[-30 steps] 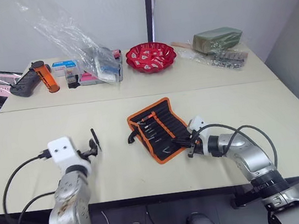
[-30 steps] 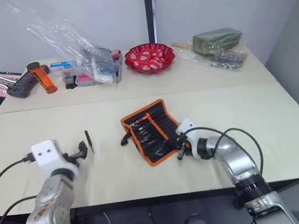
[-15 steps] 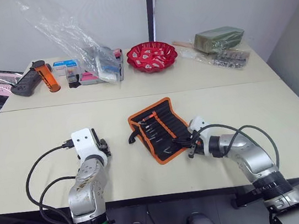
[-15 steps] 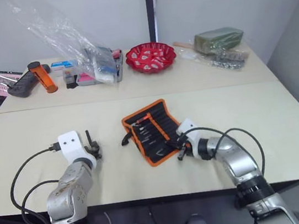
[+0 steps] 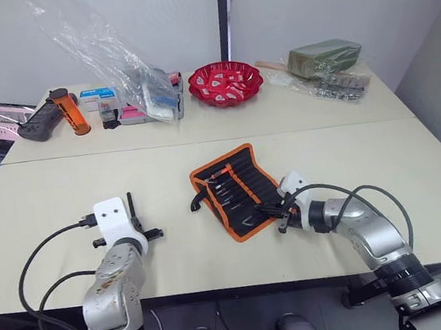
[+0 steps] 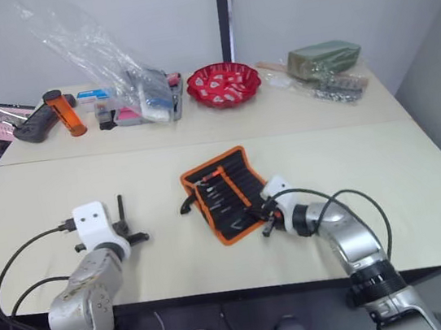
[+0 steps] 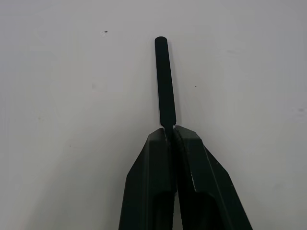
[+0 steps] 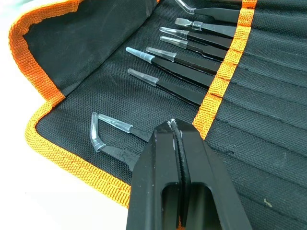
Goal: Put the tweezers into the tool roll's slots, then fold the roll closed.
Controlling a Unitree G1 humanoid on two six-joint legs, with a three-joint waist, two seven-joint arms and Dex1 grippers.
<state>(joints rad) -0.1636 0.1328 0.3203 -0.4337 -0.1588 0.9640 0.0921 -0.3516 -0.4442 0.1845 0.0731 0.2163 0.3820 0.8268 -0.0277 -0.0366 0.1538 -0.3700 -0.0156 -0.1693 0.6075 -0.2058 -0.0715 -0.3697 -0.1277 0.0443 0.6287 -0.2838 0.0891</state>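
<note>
The tool roll point(image 5: 237, 191) lies open on the near table, black with orange edging and an orange centre strip. Several tweezers point(image 8: 184, 55) sit in its slots point(image 8: 268, 62), and one with a bent tip point(image 8: 111, 139) lies near the roll's orange edge. My right gripper point(image 8: 174, 124) is shut with nothing in it, low over the roll's near right corner point(image 5: 281, 215). My left gripper point(image 7: 170, 128) is shut on one slim black tweezers point(image 7: 164, 81), which sticks straight out past the fingertips. It hovers over bare table, left of the roll point(image 5: 134, 220).
On the far table stand a red bowl point(image 5: 223, 82), a clear plastic bag point(image 5: 107, 58), an orange cylinder point(image 5: 69, 112), a green packet point(image 5: 320, 58) and a laptop point(image 5: 2, 122). A black tie cord point(image 5: 196, 204) trails off the roll's left edge.
My left gripper's fingers have closed on the tweezers. The left arm swung right toward the roll, then back a little. The right arm has stayed put.
</note>
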